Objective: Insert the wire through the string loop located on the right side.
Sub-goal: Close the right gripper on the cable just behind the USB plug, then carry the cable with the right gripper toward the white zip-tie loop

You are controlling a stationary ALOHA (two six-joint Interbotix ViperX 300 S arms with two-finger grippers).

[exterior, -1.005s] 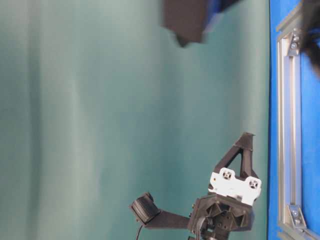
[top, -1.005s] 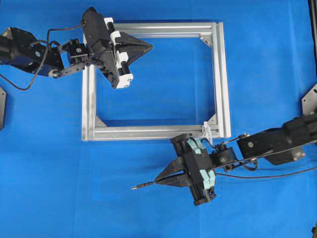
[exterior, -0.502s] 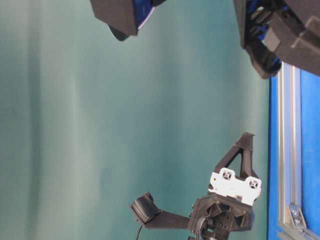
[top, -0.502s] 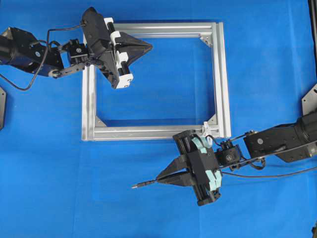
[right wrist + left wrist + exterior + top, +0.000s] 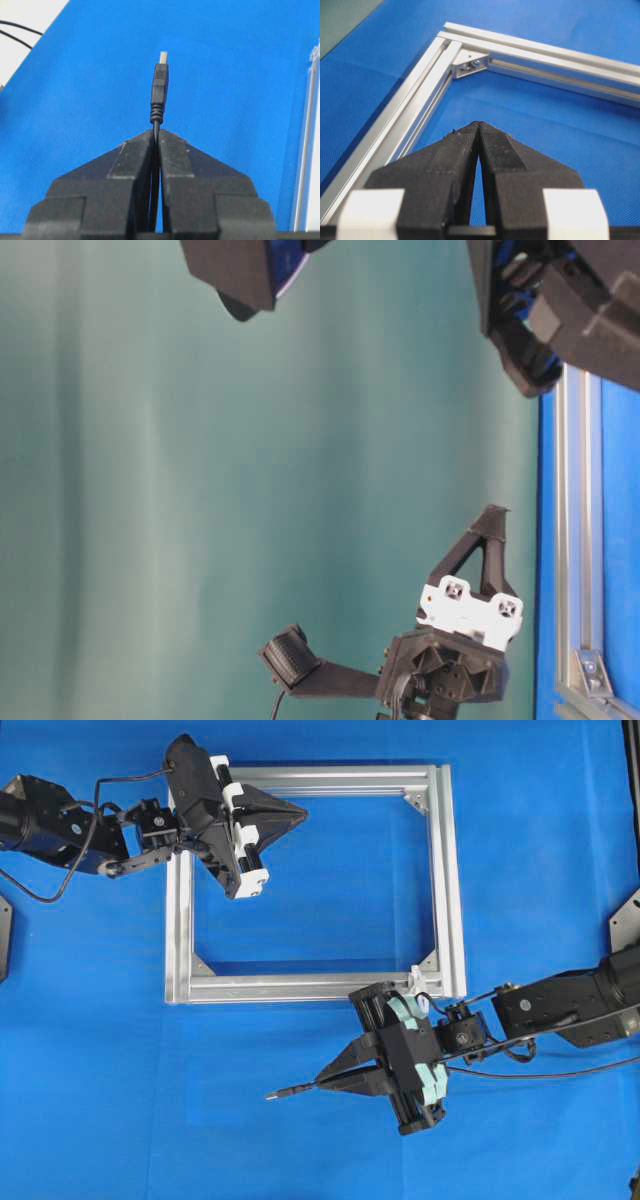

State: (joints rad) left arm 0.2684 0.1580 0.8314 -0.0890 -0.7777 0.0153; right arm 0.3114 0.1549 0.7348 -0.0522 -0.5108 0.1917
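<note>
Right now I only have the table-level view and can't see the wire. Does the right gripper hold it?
Observer: Yes, the right gripper is shut on the wire, plug sticking out past its tips.
Operator: Where's the string loop?
Observer: Overhead, the string loop sits at the frame's lower right corner; the plug points away from it, leftward.
Operator: And the left gripper?
Observer: The left gripper is shut, empty, over the frame's upper left.
</note>
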